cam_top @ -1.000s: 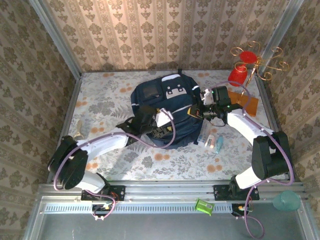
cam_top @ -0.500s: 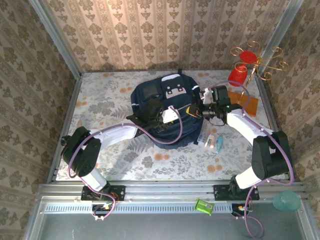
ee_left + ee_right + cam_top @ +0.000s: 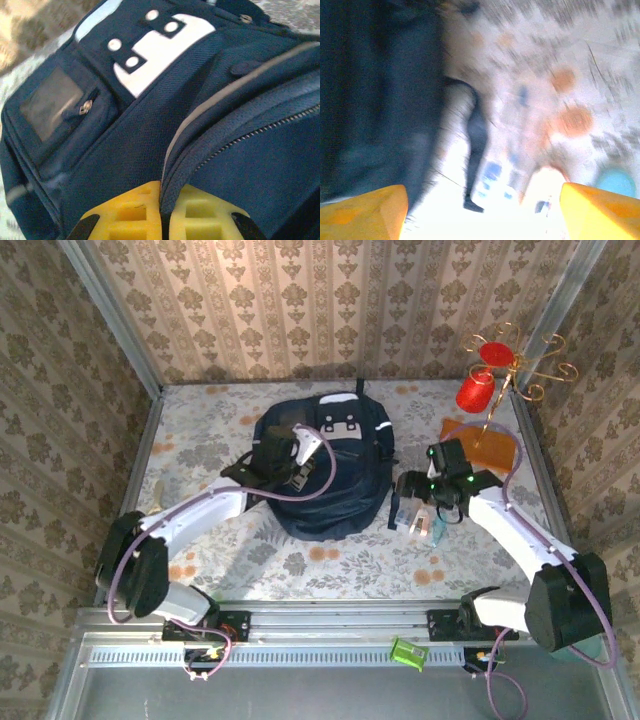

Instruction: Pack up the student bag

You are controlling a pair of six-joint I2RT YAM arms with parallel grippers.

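Navy fabric of the student bag (image 3: 335,485) occupies the middle of the table (image 3: 195,440), with its long axis running from the near edge toward the far wall. The white studded patch (image 3: 150,55) sits at the far end.

**Left gripper** (image 3: 161,212): closed. The left wrist view shows both yellow fingers (image 3: 125,217) pressed together on a raised fold of bag fabric, on the bag's left half. Pale piping (image 3: 210,105) and a zip line (image 3: 250,137) run away from the pinch point, to its right. Whether the zip is open cannot be determined.

**Right gripper** (image 3: 415,502): jaws spread wide, holding nothing. It hangs just beside the bag's right edge, above a cluster of small packets (image 3: 413,522) and a teal item (image 3: 441,530) lying on the table. The right wrist view is motion-blurred, so individual packets cannot be identified.

**Governing relation:** the loose items lie directly under the right gripper, and the bag lies immediately to that gripper's left. The right arm is therefore the nearer one for picking. The left arm appears placed to hold the bag's fabric up as an item goes in. Any transfer would travel leftward, across the bag's long axis.
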